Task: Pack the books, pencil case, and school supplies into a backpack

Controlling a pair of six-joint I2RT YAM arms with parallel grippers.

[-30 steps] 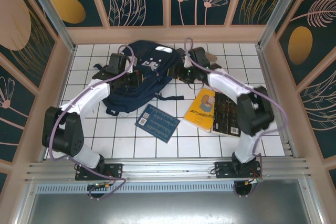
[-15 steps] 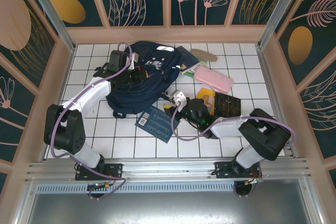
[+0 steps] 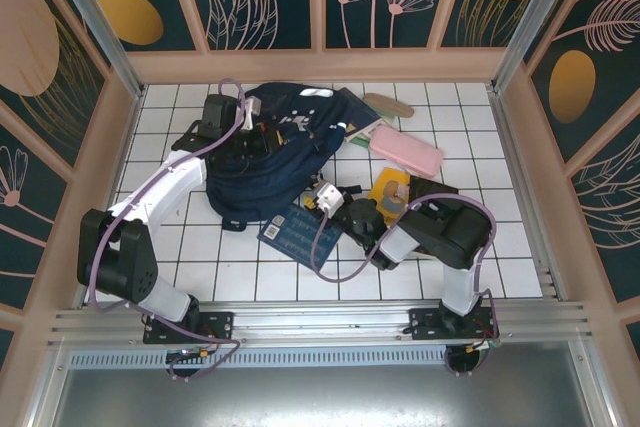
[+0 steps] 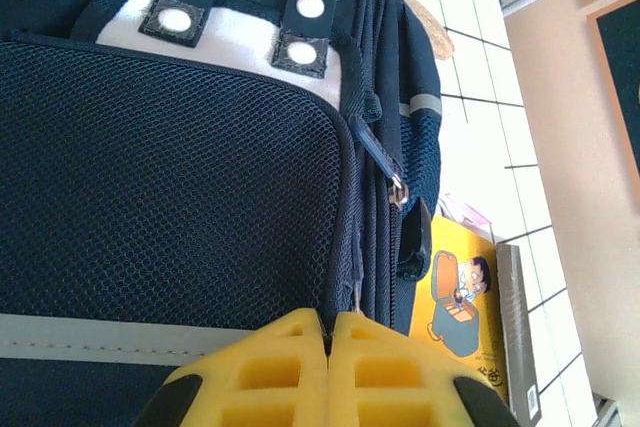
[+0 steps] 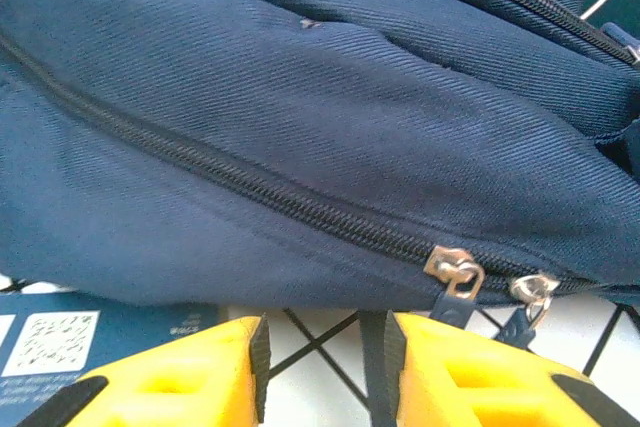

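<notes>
The navy backpack (image 3: 262, 162) lies at the back left of the table. My left gripper (image 3: 262, 137) rests on top of it, fingers (image 4: 290, 367) shut on a seam by the mesh pocket (image 4: 180, 167). My right gripper (image 3: 312, 199) is low at the backpack's near edge, open, with a thin dark strap (image 5: 372, 347) beside its right finger (image 5: 470, 377) and two zipper pulls (image 5: 455, 272) just above. The blue book (image 3: 295, 234) lies under that edge. The yellow book (image 3: 388, 192) and black book (image 3: 442, 194) lie to the right. The pink pencil case (image 3: 405, 150), tan oval piece (image 3: 388, 105) and navy booklet (image 3: 355, 110) sit behind.
Wooden walls and metal posts (image 3: 515, 137) ring the white tiled table (image 3: 200, 267). My right arm's elbow (image 3: 455, 232) folds over the black book. The yellow book (image 4: 455, 297) sits just past the backpack's side in the left wrist view.
My right arm swung from the back, beside the backpack's top, down to its near edge, uncovering the pencil case and booklet. Its jaws narrowed. The left gripper stayed shut on the backpack.
</notes>
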